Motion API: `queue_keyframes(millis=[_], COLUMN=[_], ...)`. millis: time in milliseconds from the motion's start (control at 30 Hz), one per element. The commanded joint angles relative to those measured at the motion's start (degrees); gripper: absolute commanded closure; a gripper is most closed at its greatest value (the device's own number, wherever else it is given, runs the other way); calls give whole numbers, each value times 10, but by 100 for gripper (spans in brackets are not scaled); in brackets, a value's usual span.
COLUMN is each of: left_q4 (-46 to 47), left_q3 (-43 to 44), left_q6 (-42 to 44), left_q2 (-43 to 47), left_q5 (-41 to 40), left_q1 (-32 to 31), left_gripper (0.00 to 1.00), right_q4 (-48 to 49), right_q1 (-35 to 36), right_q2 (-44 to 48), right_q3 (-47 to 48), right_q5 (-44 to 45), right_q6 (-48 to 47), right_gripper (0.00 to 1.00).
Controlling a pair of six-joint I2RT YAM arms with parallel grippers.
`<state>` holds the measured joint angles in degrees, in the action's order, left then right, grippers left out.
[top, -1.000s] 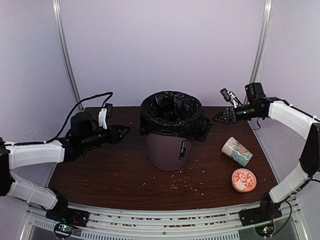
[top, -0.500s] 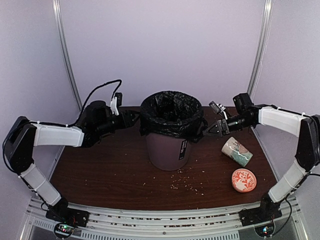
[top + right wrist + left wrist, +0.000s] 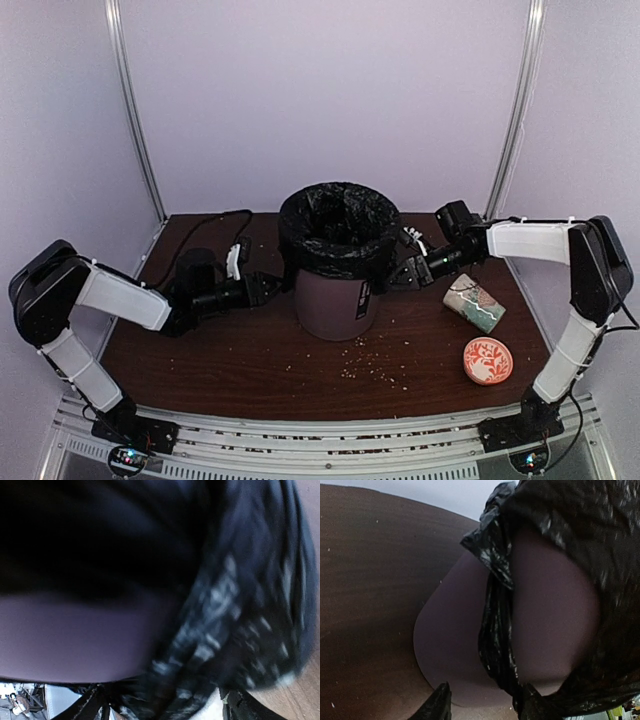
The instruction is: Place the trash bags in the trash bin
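**Trash bin (image 3: 335, 300) sitting mid-worktop, a hand at each side**

It is standing upright at the middle of the brown worktop (image 3: 200, 370). A black trash bag (image 3: 340, 225) is lining it, its edge folding down over the rim. The left hand (image 3: 268, 290) is hovering low beside the left wall, its fingers (image 3: 441, 705) spread apart, with a hanging strip of bag just by one of them. The right hand (image 3: 402, 275) is sitting at the bag's drooping skirt on the right side, its fingers (image 3: 90, 707) spread wide with crumpled plastic between them. A patterned mug (image 3: 474, 302) is lying on its side further right. An orange disc (image 3: 487, 360) is resting nearer the front, and crumbs (image 3: 375, 372) are dotting the wood.
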<state>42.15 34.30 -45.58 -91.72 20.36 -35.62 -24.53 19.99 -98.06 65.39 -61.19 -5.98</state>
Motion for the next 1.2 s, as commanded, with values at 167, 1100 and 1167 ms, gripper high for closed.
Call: queue_keyframes(millis=[167, 1100, 1167], left_q4=[116, -99, -63], left_q3=[-88, -10, 19], left_q6=[-32, 115, 107], left_q2=[-5, 191, 137], left_q5=[-21, -124, -92], left_q1=[-11, 56, 57], left_gripper=[54, 43, 45], right_q4=[27, -16, -17], right_q1=[17, -53, -50], right_q2=[-35, 84, 46], right_q3=[2, 87, 117], right_q5=[109, 135, 122], right_q6=[21, 8, 16], right_gripper=[25, 26, 29])
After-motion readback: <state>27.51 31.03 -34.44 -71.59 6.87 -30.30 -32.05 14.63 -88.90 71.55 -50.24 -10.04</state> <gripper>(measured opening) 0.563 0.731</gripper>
